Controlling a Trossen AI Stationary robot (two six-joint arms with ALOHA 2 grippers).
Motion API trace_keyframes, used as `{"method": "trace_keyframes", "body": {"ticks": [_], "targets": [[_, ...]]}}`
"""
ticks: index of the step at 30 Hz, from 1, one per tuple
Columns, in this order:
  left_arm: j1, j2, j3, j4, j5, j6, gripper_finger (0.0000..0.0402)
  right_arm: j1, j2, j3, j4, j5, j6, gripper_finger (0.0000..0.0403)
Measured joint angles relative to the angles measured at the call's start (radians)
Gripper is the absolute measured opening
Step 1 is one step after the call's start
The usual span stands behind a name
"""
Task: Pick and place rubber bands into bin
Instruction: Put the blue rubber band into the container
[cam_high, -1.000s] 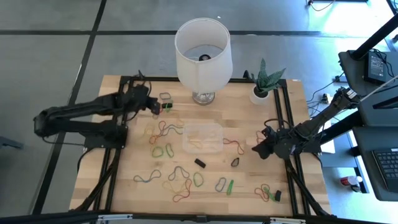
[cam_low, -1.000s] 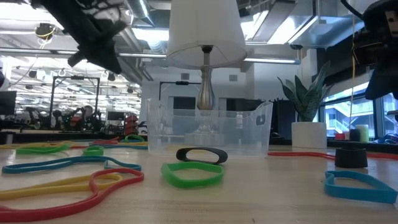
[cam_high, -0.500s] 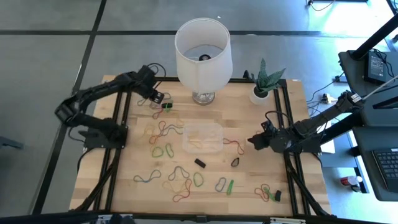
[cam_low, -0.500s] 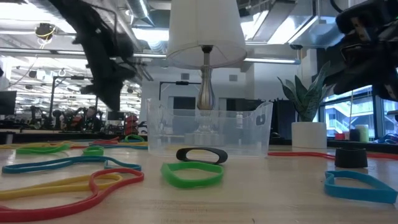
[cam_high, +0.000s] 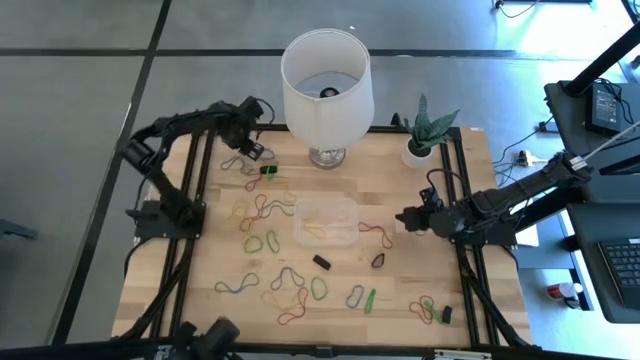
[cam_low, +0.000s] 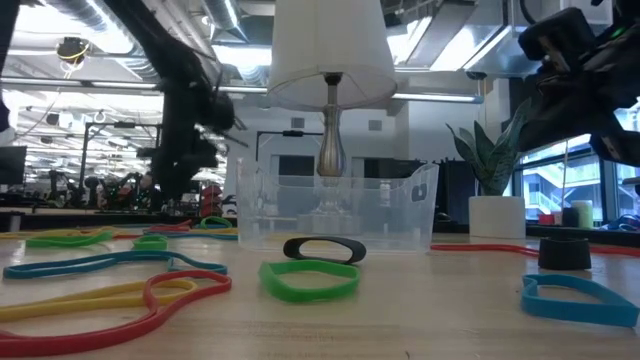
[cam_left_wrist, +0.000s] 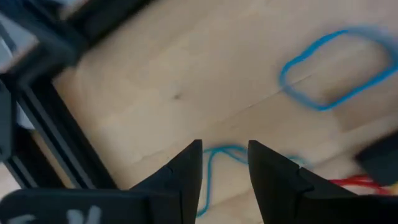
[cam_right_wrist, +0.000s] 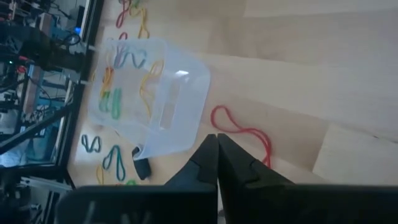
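Observation:
Rubber bands (cam_high: 262, 208) in several colours lie flat across the wooden table, and some lie inside the clear bin (cam_high: 296, 222) at its middle. My left gripper (cam_high: 252, 150) hangs open near the far left, pointing down. Its fingers stand on either side of a blue band (cam_left_wrist: 214, 155), and I cannot tell whether they touch it. A second blue loop (cam_left_wrist: 336, 71) lies beside it. My right gripper (cam_high: 403, 218) is shut and empty, right of the bin (cam_right_wrist: 168, 112), above a red band (cam_right_wrist: 242, 127).
A white lamp (cam_high: 327, 85) stands at the far middle and a potted plant (cam_high: 420, 148) at the far right. Black frame rails (cam_high: 190, 250) run along the table's left and right sides. A black band (cam_low: 323, 249) and a green one (cam_low: 308, 280) lie near the front.
My left arm has swung toward the table's far side and come down, and its gripper has tipped from slanting down to pointing nearly straight down over the bands there. My right gripper has gone toward the bin and a little toward the far edge, staying shut.

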Motion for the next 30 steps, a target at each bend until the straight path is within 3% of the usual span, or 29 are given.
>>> {"method": "trace_keyframes", "body": {"ticks": [20, 24, 30], "targets": [[0.044, 0.2, 0.008, -0.055, 0.007, 0.167, 0.0055, -0.072, 0.0, 0.0, 0.023, -0.001, 0.0, 0.0], [0.038, 0.198, 0.007, -0.057, 0.006, 0.167, 0.0009, -0.072, 0.0, 0.0, 0.03, -0.001, 0.0, 0.0], [0.014, 0.108, -0.004, -0.133, -0.009, 0.115, 0.0002, -0.072, 0.0, 0.0, -0.001, -0.005, -0.001, 0.0]]}}
